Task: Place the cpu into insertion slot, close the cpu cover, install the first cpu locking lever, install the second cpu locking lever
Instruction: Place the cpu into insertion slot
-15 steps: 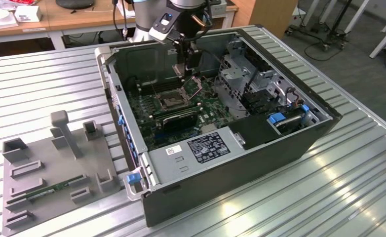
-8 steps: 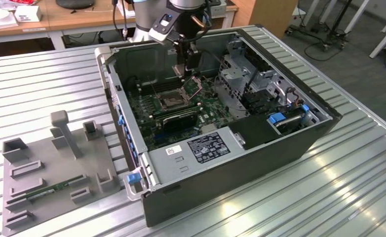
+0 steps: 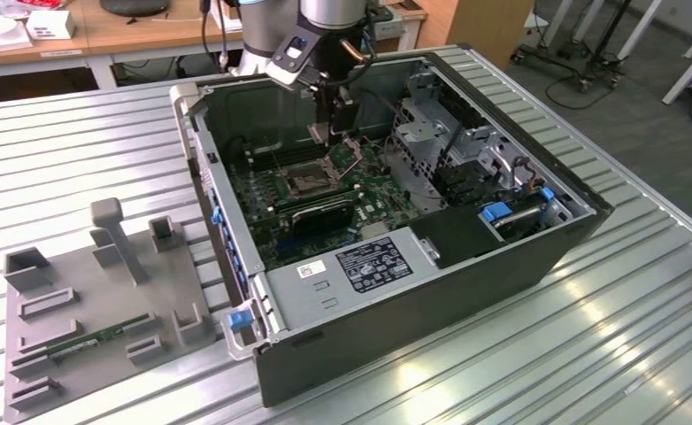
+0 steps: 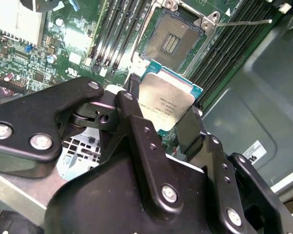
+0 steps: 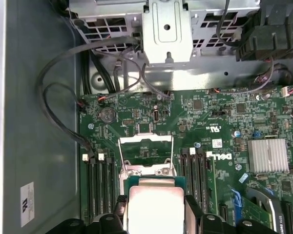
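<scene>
The claw (image 4: 163, 111) pinches the cpu (image 4: 166, 100) by two opposite edges, one black finger (image 4: 134, 114) on each side, with the chip's silvery face turned to the camera in both wrist views. In the second wrist view the cpu hangs above the green motherboard (image 4: 63, 58), just short of the insertion slot (image 4: 172, 43) and apart from it. The slot lies uncovered, its dark centre and metal rim in plain sight. A thin wire locking lever (image 4: 244, 22) juts free beside it. In the first wrist view the cpu cover (image 5: 146, 170) stands swung off the slot, just beyond the held chip, between banks of black memory slots (image 5: 100, 185), and a ribbed silver heatsink (image 5: 267, 155) sits further off. In the exterior view the arm reaches down from the upper middle of the frame into the open computer case (image 3: 441, 301) on the slatted metal bench (image 3: 629, 354). At the exterior view's left a grey fixture tray (image 3: 39, 372) carries a green memory stick (image 3: 87, 341).
</scene>
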Controlling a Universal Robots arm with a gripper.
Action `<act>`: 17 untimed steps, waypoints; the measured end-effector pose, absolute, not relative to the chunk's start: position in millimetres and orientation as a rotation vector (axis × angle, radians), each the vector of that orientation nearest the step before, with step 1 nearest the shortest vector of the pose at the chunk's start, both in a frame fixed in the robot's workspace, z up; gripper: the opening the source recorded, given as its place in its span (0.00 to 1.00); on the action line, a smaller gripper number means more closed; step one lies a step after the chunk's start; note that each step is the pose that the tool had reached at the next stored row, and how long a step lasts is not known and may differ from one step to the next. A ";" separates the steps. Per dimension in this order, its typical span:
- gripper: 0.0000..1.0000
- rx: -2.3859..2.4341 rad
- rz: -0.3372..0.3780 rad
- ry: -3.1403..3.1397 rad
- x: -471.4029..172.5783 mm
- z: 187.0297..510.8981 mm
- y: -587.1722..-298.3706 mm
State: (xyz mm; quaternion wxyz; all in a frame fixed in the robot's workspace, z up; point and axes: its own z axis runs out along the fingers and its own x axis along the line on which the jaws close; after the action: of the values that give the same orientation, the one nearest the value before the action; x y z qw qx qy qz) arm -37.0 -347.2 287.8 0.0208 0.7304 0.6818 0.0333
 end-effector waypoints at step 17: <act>0.55 2.219 0.107 2.168 -43.9 262.7 -347.2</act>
State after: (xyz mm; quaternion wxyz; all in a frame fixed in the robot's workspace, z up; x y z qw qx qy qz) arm -43.9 -347.2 262.7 0.0187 0.7147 0.6983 0.0345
